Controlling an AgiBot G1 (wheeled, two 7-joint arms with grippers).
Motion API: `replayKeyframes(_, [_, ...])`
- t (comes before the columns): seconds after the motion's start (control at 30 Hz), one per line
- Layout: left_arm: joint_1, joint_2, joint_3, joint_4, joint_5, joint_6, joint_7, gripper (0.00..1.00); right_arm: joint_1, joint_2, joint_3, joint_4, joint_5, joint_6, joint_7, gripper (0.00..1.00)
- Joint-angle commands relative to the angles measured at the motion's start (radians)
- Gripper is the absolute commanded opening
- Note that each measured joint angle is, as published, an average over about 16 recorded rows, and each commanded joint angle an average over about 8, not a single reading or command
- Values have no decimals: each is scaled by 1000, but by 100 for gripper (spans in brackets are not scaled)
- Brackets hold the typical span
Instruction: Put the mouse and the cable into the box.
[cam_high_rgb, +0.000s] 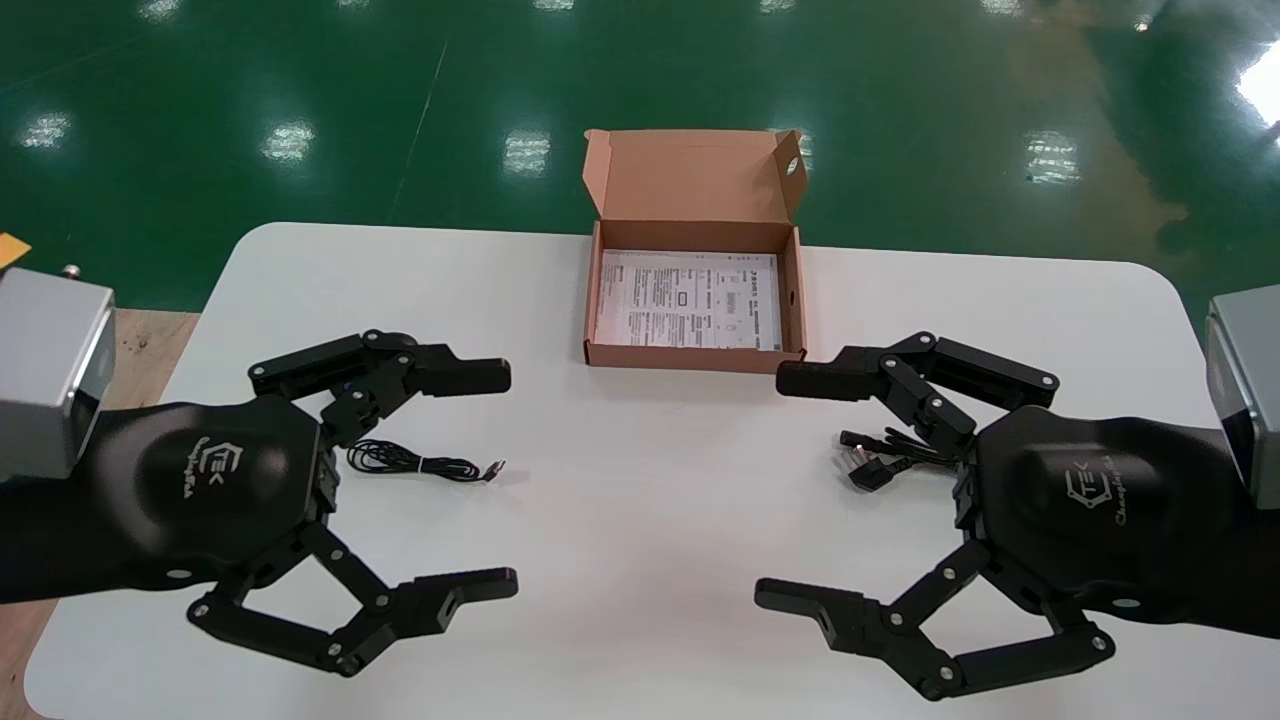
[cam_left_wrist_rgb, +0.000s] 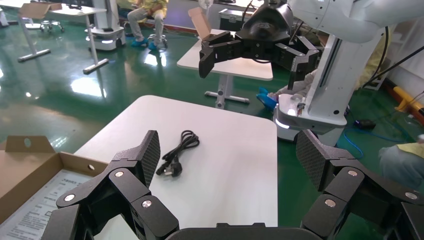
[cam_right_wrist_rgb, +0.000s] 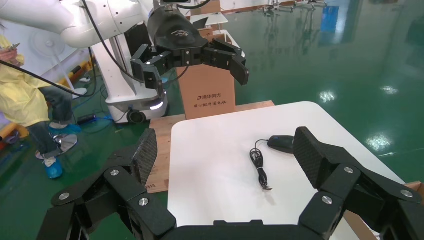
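Note:
The open cardboard box (cam_high_rgb: 794, 300) stands at the back middle of the white table (cam_high_rgb: 640, 600), with a printed sheet lying inside. A black mouse (cam_right_wrist_rgb: 281, 143) with its bundled thin cable (cam_high_rgb: 420, 462) lies on the left; in the head view the mouse is hidden under my left gripper (cam_high_rgb: 502, 478). A black power cable with a plug (cam_high_rgb: 875, 462) lies on the right, also seen as a coil (cam_left_wrist_rgb: 175, 157) in the left wrist view. My right gripper (cam_high_rgb: 780, 487) hovers beside it. Both grippers are open, hold nothing and stay above the table.
The table's front edge runs just below both grippers. A brown carton (cam_right_wrist_rgb: 207, 92) on a wooden pallet (cam_right_wrist_rgb: 160, 150) stands off the table's left end. Green floor surrounds the table.

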Motion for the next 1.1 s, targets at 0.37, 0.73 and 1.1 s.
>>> replayKeyframes(0.37, [0,0,0,0,0,0,0,100,0,0,0,0,0,0,0,100])
replayKeyframes(0.73, [-25,-7,23,-19,49,24,-3,100,3,1,-1,-1,-5,-1,-6,100])
replayKeyframes(1.1, [-382,101,335,54,491,88,23,100,106,34,-46,-66,-269,-79,-362,100])
